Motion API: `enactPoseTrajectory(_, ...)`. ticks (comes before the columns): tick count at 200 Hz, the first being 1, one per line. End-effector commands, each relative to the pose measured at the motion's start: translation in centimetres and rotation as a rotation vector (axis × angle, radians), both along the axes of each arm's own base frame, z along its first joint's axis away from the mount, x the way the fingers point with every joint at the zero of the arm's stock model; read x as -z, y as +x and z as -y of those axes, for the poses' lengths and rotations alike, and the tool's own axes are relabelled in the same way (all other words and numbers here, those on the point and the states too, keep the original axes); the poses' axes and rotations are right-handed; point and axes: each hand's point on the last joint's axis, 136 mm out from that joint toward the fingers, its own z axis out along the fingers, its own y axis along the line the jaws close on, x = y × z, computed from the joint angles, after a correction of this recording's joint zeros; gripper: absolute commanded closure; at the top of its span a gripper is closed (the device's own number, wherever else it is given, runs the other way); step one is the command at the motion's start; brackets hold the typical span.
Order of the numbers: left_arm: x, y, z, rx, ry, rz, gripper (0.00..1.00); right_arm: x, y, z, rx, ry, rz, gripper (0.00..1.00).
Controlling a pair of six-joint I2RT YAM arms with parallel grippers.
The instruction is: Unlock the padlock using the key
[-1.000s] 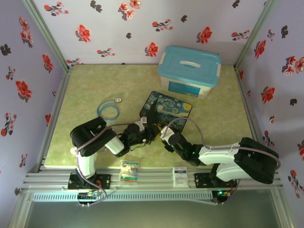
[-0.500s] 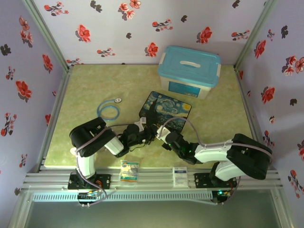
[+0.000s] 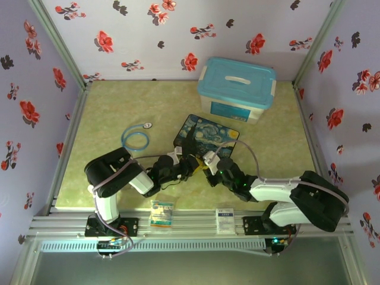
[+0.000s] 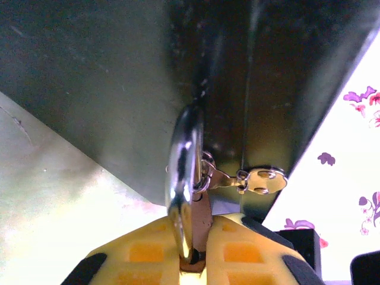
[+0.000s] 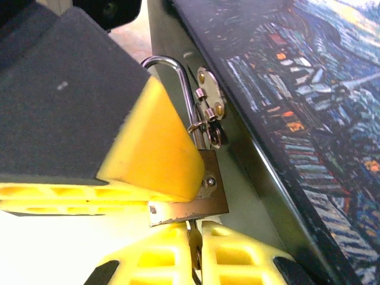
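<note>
— What is the setting?

— A pale green table [image 3: 273, 155] boxed in by lilac walls [image 3: 178, 35] printed with red and black flowers. Along the near edge runs a metal rail [image 3: 190, 225] where both arms are bolted, with two small packets [image 3: 161, 212] lying on it between the bases.

— And the arms?

— They reach inward and meet near the middle of the table, just beyond the rail. The left gripper [image 4: 191, 256] comes in from the left and its yellow fingers are clenched on the padlock [image 5: 199, 185], squeezing the body from both sides.

— Where is the padlock exactly?

— It hangs on the near-left side of the dark starry-night box [image 3: 215, 134]. Its silver shackle [image 5: 169, 59] passes through the small brass hasp [image 5: 211, 100] on the box wall. One leg of the shackle is hidden behind the left finger, so I cannot tell whether it is seated.

— The right side?

— The right gripper [image 5: 195, 246] sits directly under the padlock's bottom edge, fingers pressed together. A thin sliver of metal, the key [image 5: 192, 227], shows between the pads and runs up to the underside of the lock. Most of it is covered.

— Farther back?

— Left of the box and well apart from it lies a blue-tubed stethoscope [image 3: 135, 140], coiled, with its round head on the far side. At the far right stands a white plastic bin [image 3: 236, 108] with a light blue lid, close to the back wall.
</note>
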Motion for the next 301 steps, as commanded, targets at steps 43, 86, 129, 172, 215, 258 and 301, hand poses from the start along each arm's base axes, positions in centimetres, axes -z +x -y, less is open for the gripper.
enactPoseTrajectory(43, -1.3, -0.5, 0.4, 0.032, -0.029, 0.086, 0.88, -0.9, -1.3, 0.3, 0.07, 0.212, -0.162, 0.93)
enactPoseTrajectory(86, -1.7, -0.1, 1.1, 0.035, -0.039, 0.1, 0.95, 0.1, -1.0, 0.5, 0.107, 0.2, -0.183, 0.85)
enactPoseTrajectory(129, 0.5, 0.0, -0.4, 0.002, 0.022, 0.074, 0.96, -2.1, -0.7, 1.1, 0.174, 0.218, -0.22, 0.63)
enactPoseTrajectory(172, 3.2, -0.2, -2.0, -0.036, 0.094, 0.039, 0.96, -4.4, 0.2, 3.8, 0.373, 0.213, -0.284, 0.58)
enactPoseTrajectory(215, 5.9, -0.3, -3.4, -0.066, 0.171, 0.02, 0.86, -3.9, 2.3, 5.2, 0.495, 0.18, -0.231, 0.6)
enactPoseTrajectory(258, 7.0, 0.9, -4.2, -0.139, 0.24, 0.073, 0.68, -2.4, 3.7, 4.9, 0.53, 0.155, -0.279, 0.61)
enactPoseTrajectory(301, 6.1, 1.8, -4.7, -0.28, 0.295, 0.175, 0.58, -1.8, 4.0, 5.2, 0.55, 0.165, -0.282, 0.63)
